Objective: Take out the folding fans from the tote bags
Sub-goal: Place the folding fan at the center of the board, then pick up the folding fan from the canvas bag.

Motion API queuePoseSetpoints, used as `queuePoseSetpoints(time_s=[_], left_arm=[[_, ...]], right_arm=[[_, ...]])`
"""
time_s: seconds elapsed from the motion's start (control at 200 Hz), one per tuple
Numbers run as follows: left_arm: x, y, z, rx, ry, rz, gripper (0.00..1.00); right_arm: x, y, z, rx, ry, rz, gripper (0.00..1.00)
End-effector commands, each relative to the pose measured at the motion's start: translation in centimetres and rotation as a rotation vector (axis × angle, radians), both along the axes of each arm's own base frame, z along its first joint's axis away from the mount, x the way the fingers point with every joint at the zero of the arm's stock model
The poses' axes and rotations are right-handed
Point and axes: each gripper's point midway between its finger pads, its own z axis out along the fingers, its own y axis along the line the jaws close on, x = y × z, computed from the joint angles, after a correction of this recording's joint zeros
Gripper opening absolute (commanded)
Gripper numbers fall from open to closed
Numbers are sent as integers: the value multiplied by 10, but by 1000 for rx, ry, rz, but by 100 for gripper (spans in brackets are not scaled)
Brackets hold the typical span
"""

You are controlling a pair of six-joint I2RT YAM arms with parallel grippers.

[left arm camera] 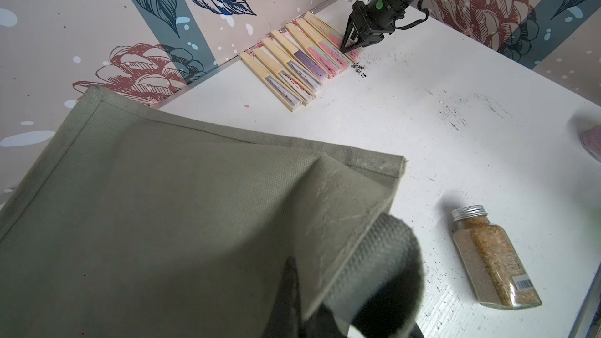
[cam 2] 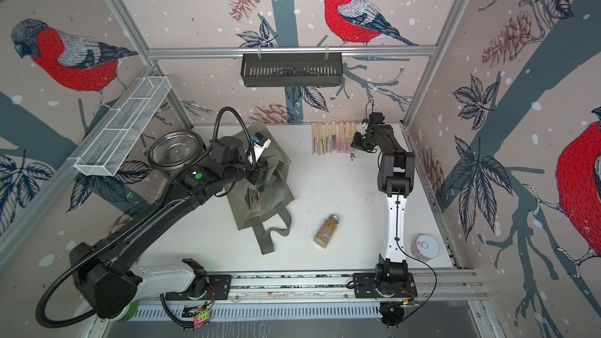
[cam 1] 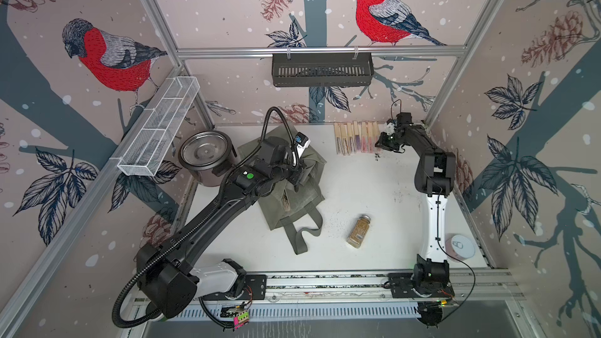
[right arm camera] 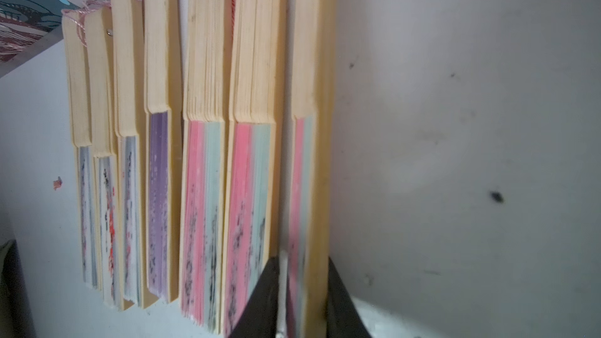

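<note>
So, the fans (cam 1: 356, 138): seven by my count, closed, lying in a neat row at the far edge of the tabletop (cam 1: 374, 190). Pivot ends point at the back wall, and they sit side by side, mostly touching. The leaves are pink with pale blue, one is purple, and a few are white with dark and red marks. One more fan (cam 1: 287, 201) is in the bag (cam 1: 294, 186); only a strip of pale sticks peeks out of the mouth in both top views. The bag sits left of centre, slumped and creased, with its straps (cam 1: 304, 232) trailing toward the near edge.

The left fingers (left arm camera: 383, 265) are clenched on an edge of the bag, and the cloth is tented up there. That arm reaches over the bag from the near left. The right fingers (right arm camera: 341, 294) straddle the leaf end of the last fan (right arm camera: 309, 157) in the row, the one nearest the right wall, one finger on each side. Honestly can't tell if they're pinching it or sitting loose around it, since the wrist view is blurry right there.

Around all that, a pot (cam 1: 204, 154) stands just left of the bag. A spice jar (cam 1: 358, 231) lies on its side between the straps and the right arm. A can (cam 1: 461, 247) stands by the right wall near the front. Dark specks dot the tabletop near the jar and at the end of the row.
</note>
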Motion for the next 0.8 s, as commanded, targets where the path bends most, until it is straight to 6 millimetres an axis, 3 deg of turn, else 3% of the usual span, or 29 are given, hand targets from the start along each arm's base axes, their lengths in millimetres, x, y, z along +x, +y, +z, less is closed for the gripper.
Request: queuePoseSetpoints(time_s=[0.0,0.06,0.26,0.485,0.63,0.795], left_arm=[[4,-4,10,-24,-39,-10,0],[4,-5,10,-23,-38,-11,0],[4,-4,10,-24,-40,-9,0],[4,-4,10,-22,-38,-9,0],[4,-4,10,-22,-39,-8,0],[5,-5,8,-21,-34,-9,0]], right_arm=[[-6,-5,9,-22,27,-24,30],[-4,-7,18,-33,12,-39,38],[1,-22,52,-78,-41,-110,43],[-11,-3,105,-80,-136,-131,43],[-43,18,134,-28,-222,-164,42],[-104,63,146,4,-296,-135,42]])
